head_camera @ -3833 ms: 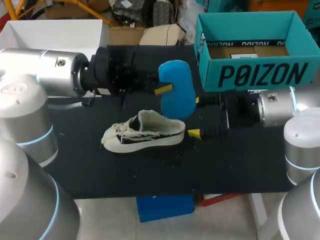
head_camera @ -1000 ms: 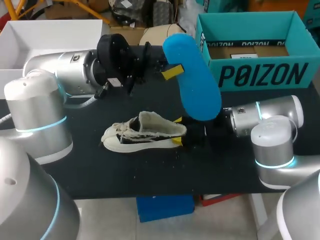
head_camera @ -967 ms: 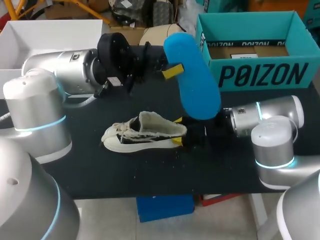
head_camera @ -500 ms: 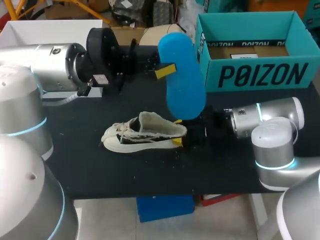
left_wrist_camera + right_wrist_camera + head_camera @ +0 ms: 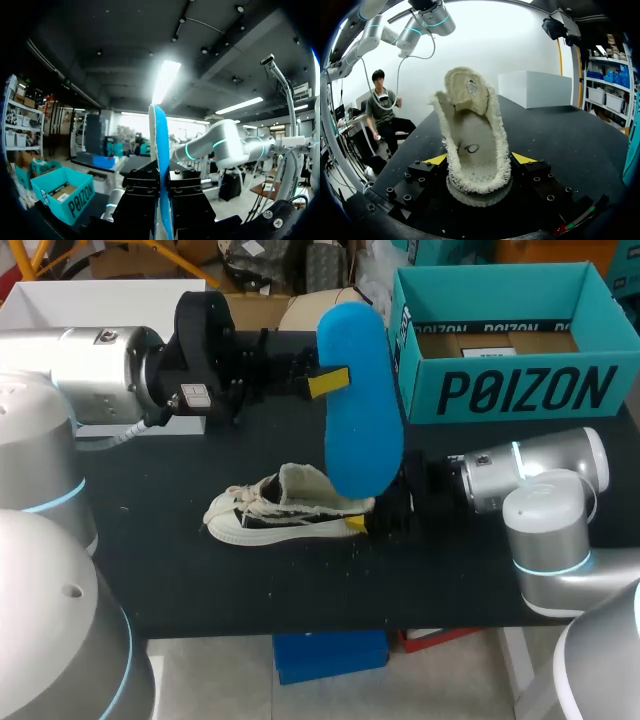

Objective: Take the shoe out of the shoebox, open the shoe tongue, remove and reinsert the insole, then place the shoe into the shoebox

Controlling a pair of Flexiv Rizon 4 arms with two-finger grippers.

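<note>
A cream low-top shoe [image 5: 285, 505] lies on its sole on the black table [image 5: 200, 580], toe to the left. My right gripper [image 5: 362, 510] is shut on its heel. In the right wrist view the heel of the shoe [image 5: 475, 150] sits between the two yellow tips of that gripper [image 5: 480, 159], opening upward and empty. My left gripper [image 5: 325, 382] is shut on a blue insole [image 5: 358, 410], held nearly upright above the shoe, its lower end over the heel. In the left wrist view the insole [image 5: 160, 150] shows edge-on between the black fingers [image 5: 142, 200].
The open teal shoebox [image 5: 500, 340] stands at the back right of the table, also seen as the teal shoebox [image 5: 62, 195] from the left wrist. A white box [image 5: 110, 305] stands at the back left. Bare table lies in front of the shoe.
My left arm has risen and swung the insole more upright, bringing its lower end over the shoe's heel. The right gripper has come down and shut on the heel, and the shoe has stayed put.
</note>
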